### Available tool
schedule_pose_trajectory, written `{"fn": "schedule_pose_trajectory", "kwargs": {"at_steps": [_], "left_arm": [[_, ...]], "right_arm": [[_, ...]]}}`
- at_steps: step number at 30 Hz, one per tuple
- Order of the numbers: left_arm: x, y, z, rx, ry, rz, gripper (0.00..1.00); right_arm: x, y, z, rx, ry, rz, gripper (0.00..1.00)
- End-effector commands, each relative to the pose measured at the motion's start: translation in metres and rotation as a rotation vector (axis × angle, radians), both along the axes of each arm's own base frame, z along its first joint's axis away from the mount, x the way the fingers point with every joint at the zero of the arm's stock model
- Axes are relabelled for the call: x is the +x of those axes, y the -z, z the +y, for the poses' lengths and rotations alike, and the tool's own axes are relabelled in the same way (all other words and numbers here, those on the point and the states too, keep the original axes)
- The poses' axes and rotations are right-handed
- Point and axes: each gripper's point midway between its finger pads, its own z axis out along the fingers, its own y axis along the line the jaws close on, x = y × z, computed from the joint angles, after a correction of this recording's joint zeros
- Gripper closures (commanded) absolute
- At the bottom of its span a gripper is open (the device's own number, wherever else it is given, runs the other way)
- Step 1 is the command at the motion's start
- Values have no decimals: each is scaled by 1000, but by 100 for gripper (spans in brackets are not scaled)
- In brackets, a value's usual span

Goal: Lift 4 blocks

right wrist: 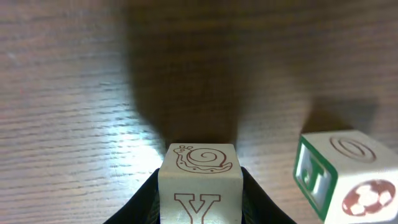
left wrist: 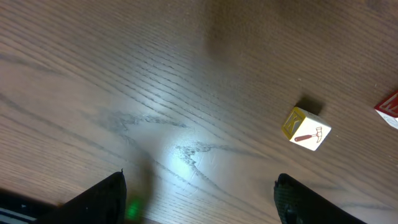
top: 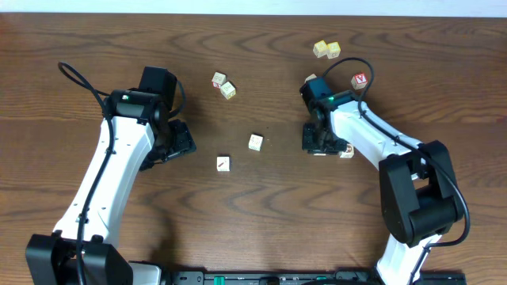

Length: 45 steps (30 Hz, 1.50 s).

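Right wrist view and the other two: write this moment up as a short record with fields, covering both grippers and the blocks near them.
right gripper: shut on the snail block
snail block faces: snail drawing on one, letter Y on another
neighbour: J block, beside the snail block, not touching it
left gripper: open, empty
hammer block: on the table, ahead of the left gripper, untouched
snail block off the table: cannot tell

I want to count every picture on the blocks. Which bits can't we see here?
Right wrist: the snail block, held in the right tool, runs off the bottom edge.
Left wrist: a red thing is cut off by the right edge.
Overhead: marks on the middle block are too small; that tool hides under its own arm.
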Motion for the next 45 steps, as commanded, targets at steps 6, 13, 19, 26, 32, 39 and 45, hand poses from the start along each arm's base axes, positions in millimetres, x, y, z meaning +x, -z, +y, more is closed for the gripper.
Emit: {"fn": "schedule_pose_trajectory", "kwargs": {"at_steps": [6,13,19,26,32,39,45], "left_arm": [[-3,2,4,20,-20,8,24],[-3,2,4,19,-21,7,24],[-3,2,4,20,-21,7,24],[-3,2,4,20,-21,7,24],[-2,2,4,20,-21,5,24],[0,2,4,18,-21,-4,24],[-1,2,4,18,-21,-1,24]], "right_arm": [[-3,2,10,55,-92,15,82],[-8,6,8,47,-129,31,73],[-8,5,8,46,-133,32,56],[2,-21,11,45,-141,33,43],[16,-55,32,133,-150,9,36],[25,-73,102,387,-132,-39,21],[20,-50,138,300,-26,-88,22]]}}
